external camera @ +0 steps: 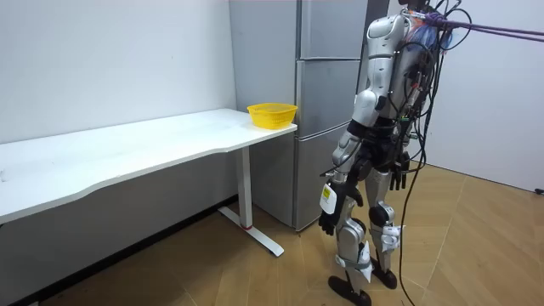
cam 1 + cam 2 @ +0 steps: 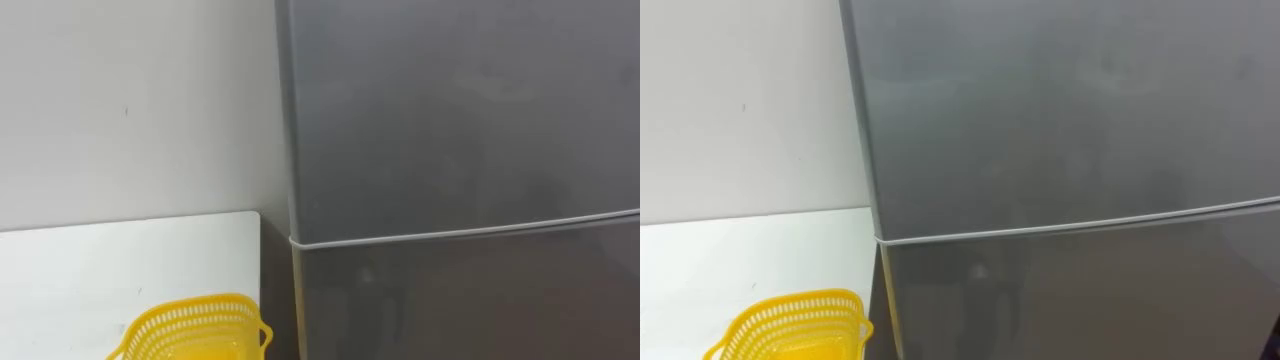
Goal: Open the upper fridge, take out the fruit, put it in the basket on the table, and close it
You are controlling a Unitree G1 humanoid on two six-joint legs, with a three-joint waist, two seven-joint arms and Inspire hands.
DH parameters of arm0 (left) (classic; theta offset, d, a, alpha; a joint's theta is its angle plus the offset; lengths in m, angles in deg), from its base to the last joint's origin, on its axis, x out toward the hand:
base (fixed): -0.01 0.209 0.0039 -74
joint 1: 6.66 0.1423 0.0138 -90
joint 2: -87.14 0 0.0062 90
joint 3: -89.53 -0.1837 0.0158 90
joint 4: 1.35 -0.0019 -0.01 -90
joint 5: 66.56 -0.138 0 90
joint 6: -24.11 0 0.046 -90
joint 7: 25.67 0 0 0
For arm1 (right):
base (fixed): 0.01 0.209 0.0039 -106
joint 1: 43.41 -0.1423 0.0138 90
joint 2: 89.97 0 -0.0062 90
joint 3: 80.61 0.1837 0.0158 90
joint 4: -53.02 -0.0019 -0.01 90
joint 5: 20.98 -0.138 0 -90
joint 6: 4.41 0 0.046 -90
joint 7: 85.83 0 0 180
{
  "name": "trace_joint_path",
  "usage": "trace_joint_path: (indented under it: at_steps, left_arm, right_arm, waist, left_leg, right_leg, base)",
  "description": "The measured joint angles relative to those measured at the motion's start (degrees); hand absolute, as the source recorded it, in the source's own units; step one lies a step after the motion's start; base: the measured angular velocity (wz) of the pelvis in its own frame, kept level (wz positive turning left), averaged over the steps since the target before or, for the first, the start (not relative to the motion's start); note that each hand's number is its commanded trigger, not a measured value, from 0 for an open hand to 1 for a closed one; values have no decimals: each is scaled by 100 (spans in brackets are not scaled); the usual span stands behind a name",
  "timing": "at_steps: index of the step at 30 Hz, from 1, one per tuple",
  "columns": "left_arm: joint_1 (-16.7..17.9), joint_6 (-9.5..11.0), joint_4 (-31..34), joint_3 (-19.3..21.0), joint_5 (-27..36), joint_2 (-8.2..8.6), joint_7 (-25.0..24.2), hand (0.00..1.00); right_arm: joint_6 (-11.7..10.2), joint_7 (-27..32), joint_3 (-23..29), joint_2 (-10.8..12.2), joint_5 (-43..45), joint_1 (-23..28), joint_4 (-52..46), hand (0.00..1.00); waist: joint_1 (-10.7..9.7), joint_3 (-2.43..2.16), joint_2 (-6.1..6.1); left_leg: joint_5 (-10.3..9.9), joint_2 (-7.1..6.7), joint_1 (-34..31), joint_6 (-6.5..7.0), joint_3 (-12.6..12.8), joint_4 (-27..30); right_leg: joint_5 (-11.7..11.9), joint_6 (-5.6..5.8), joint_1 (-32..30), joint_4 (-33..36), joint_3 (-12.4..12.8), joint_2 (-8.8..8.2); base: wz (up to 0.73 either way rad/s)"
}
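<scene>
White table point(image 1: 127, 153) beside shut fridge point(image 2: 450, 130) — yellow basket point(image 2: 195, 325) on it
Left hand point(image 1: 327, 223), right hand point(image 1: 397, 180) hang low; grasp cannot be told

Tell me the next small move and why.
Probably raise the left hand toward the upper fridge door: it is shut, the robot stands facing it, and that hand hangs low beside its thigh.

Silver-grey body with black joints, dark left hand point(image 1: 327, 224), tangled dark cables and purple shoulder straps.
</scene>
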Motion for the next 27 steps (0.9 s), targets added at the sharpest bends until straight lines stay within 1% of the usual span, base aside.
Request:
trace_joint_path:
  at_steps: [9, 14, 18, 24, 25, 27]
  left_arm:
    - [-7, 9, 2, 13, -2, -1, 15, 0]
    - [-20, 26, 3, 24, -3, -1, 44, 0]
    - [-24, 28, 2, 24, 16, -2, 87, 0]
    - [-17, 28, -24, 39, 409, 1, 264, 0]
    - [-15, 24, -39, 51, 622, 0, 329, 0]
    - [7, 20, -40, 220, 960, 19, 415, 0]
  right_arm:
    - [-13, -4, 6, -2, 54, -20, -2, 0]
    - [-76, -3, 9, -2, 105, -28, -2, 0]
    - [-79, 1, 6, -2, 103, -55, 55, 0]
    - [-48, -3, 4, -3, -28, -131, 262, 0]
    - [-44, -4, 4, -3, -28, -131, 269, 0]
    - [-46, -3, 14, -2, -36, -141, 320, 0]
  waist:
    - [0, -1, 2]
    - [0, 3, -7]
    - [1, 4, -15]
    - [7, 7, -20]
    - [7, 8, -18]
    - [10, 8, -20]
  left_leg:
    - [0, -1, 3, 0, 0, -2]
    - [0, -1, 3, 0, 0, -8]
    - [0, -4, 7, 0, -1, -10]
    - [0, -8, 11, 1, -9, -13]
    - [0, -7, 10, 1, -10, -15]
    - [0, -4, 8, 1, -10, -13]
  right_leg:
    - [0, 0, 1, 0, 1, 0]
    - [0, 0, -5, -3, 7, 0]
    - [0, 1, -6, -3, 14, -1]
    - [-1, 2, 5, -4, -10, -2]
    - [-1, 2, 4, -6, -14, -1]
    - [-2, 2, 4, -11, -11, 3]
  base:
    - [0]
    - [0]
    - [0]
    - [0]
    - [0]
    - [0]
